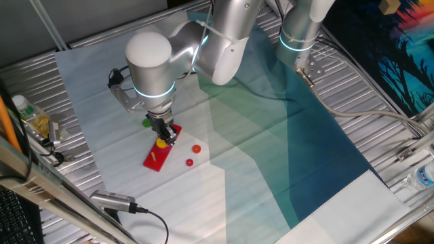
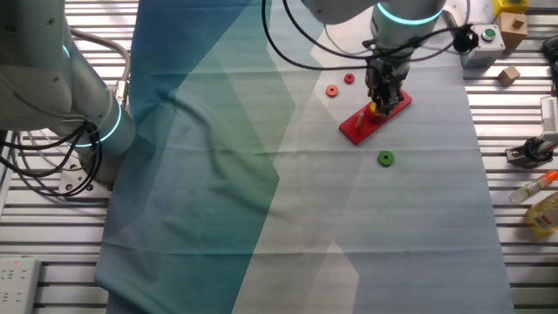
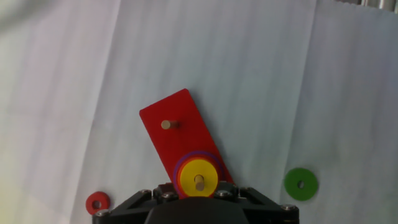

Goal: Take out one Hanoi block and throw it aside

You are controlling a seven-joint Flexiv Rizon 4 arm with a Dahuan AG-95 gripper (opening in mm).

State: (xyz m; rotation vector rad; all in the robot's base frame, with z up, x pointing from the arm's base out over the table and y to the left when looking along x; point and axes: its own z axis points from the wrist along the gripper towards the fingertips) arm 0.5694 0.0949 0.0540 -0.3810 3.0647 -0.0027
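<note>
The yellow Hanoi block [image 3: 198, 178] sits on a peg in the middle of the red pegged base [image 3: 180, 134], on top of an orange and a purple disc. It also shows in one fixed view [image 1: 161, 143] and in the other fixed view [image 2: 375, 108]. My gripper [image 1: 165, 137] is straight down over this peg, its fingertips at the block's height. It also shows in the other fixed view [image 2: 384, 98]. In the hand view only the black housing [image 3: 205, 208] shows and the fingertips are hidden, so contact is unclear.
A green disc [image 3: 301, 183] lies on the cloth to one side of the base. A red disc [image 3: 96, 203] lies on the other side, and a second small disc [image 1: 196, 148] lies near it. The base's other peg [image 3: 166, 124] in view is bare. Bottles and tools lie at the table edges.
</note>
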